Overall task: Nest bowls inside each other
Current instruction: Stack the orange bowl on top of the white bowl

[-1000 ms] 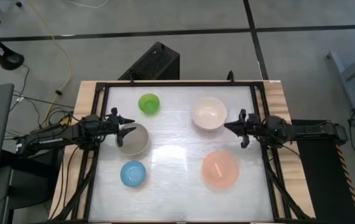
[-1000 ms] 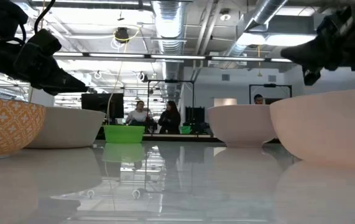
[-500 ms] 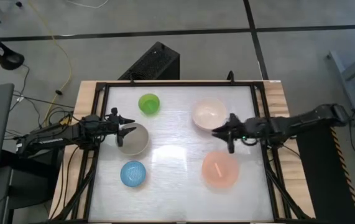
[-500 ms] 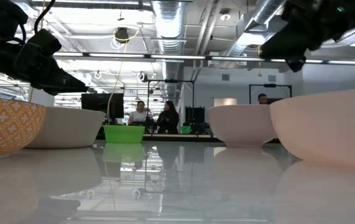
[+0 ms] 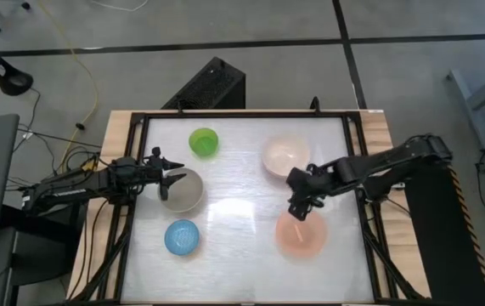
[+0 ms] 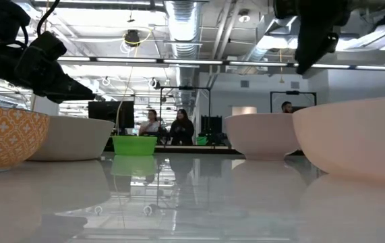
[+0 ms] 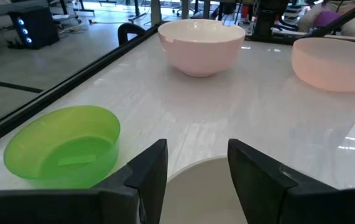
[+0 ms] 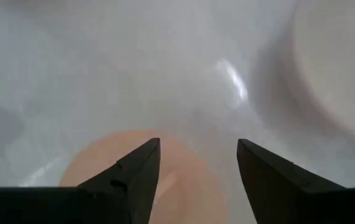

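Five bowls rest on their bases on the white table: green [image 5: 203, 142] far left, cream-white [image 5: 285, 156] far right, grey [image 5: 181, 190] mid left, light-blue [image 5: 182, 237] near left, salmon-pink [image 5: 301, 234] near right. My right gripper [image 5: 301, 207] hangs open above the pink bowl's far rim [image 8: 186, 183], tipped downward, with nothing between its fingers. It shows high up in the low view [image 6: 313, 54]. My left gripper [image 5: 172, 175] waits open and nearly level over the grey bowl's left rim [image 7: 205, 186], touching nothing.
A black frame [image 5: 246, 114] runs around the tabletop. Open table lies in the middle between the left and right bowls [image 5: 238, 200]. People sit in the room beyond the far edge [image 6: 165, 125].
My right gripper has swung from the table's right edge toward the middle and up, and has tipped from level to pointing steeply down above the pink bowl's far rim. Its fingers have spread apart. No bowl has moved.
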Controlling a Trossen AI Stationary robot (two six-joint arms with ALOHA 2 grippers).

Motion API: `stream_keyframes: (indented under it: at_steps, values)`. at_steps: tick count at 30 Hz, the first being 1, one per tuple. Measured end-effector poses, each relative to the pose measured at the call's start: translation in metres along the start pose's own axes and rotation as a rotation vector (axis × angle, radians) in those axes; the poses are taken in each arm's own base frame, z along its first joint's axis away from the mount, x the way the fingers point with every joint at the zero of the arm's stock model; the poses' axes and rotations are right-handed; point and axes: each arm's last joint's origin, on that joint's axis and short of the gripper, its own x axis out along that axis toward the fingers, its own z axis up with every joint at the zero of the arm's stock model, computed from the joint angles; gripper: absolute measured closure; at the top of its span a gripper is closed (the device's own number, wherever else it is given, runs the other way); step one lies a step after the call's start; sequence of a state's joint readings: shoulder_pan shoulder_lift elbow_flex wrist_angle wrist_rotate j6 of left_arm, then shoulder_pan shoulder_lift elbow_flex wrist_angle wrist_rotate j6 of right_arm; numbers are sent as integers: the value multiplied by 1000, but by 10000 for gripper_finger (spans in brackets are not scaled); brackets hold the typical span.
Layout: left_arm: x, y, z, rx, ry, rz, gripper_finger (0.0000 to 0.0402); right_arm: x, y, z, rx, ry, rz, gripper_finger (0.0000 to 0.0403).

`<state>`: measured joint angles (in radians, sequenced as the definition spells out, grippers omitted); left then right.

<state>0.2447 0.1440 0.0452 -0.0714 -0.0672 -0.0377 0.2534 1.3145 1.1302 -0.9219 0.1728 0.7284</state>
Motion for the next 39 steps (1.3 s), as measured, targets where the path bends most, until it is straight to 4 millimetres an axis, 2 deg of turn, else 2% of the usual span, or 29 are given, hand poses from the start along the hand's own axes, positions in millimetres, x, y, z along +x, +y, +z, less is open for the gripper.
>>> stream_keyframes:
  at_steps: [5,13,19,27,31,37,39]
  values:
    - [0,0,0,0,0,0,244,24,13,1,6,173,-30,169]
    - [0,0,0,0,0,0,244,56,8,-19,-33,475,-236,170]
    - [0,0,0,0,0,0,244,72,10,-23,-102,542,-272,171]
    - [0,0,0,0,0,0,244,91,-4,-25,-93,552,-268,180]
    - [0,0,0,0,0,0,244,98,-8,-22,-113,547,-209,232]
    - [0,0,0,0,0,0,244,101,-16,-14,-162,581,-90,376]
    - [0,0,0,0,0,0,244,101,-20,-11,-130,611,-34,388]
